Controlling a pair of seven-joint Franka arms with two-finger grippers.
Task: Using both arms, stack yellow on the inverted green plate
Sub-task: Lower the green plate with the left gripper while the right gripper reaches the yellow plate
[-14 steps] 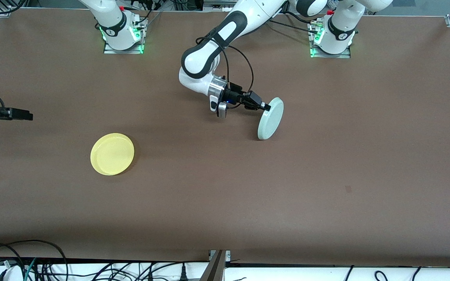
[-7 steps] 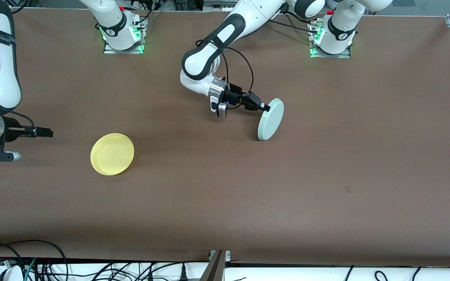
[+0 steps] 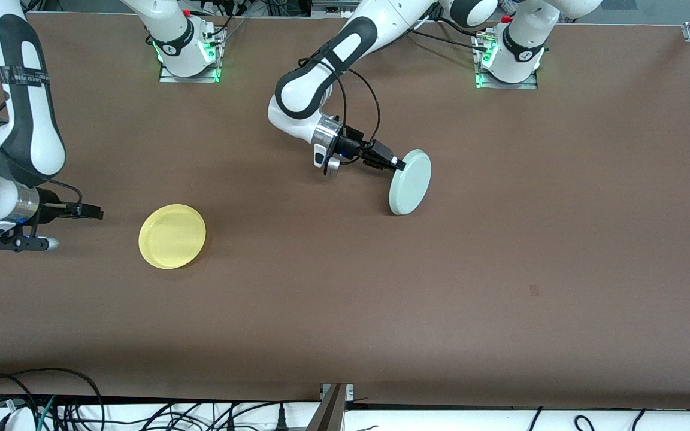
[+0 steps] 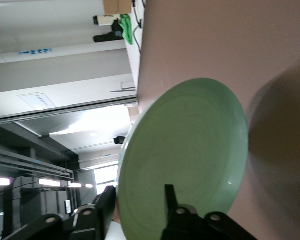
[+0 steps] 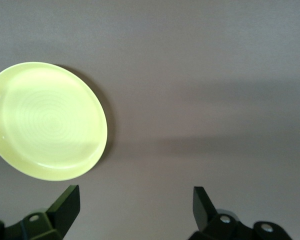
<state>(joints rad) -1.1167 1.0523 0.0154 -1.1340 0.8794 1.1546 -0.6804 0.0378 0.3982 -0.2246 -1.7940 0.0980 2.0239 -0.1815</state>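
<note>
Toward the right arm's end of the brown surface, the right pincer is still well above the surface, coming down with its fingers spread wide and nothing between them, just beside the round, shallow, bright-yellow plastic plate, which lies flat and upright on the surface with nothing in it. In the right wrist view the yellow plate is seen off to one side of the open fingers rather than between them, so a grasp closed from here would miss the rim. Nearer the middle, the round, pale mint-green plate is stood steeply on edge, its lower rim on the surface and its upper rim at the left pincer. The left wrist view shows the green plate between the two fingers, which are parted on either side of the rim (whether they still press it cannot be told for certain). The main risk is judged to lie here: with the hold loosened while the plate is tilted, it could tip the wrong way and land face up instead of inverted, or roll or slide off on its rim. Nothing is carried by this plate either, and no stacking has yet been done.
</note>
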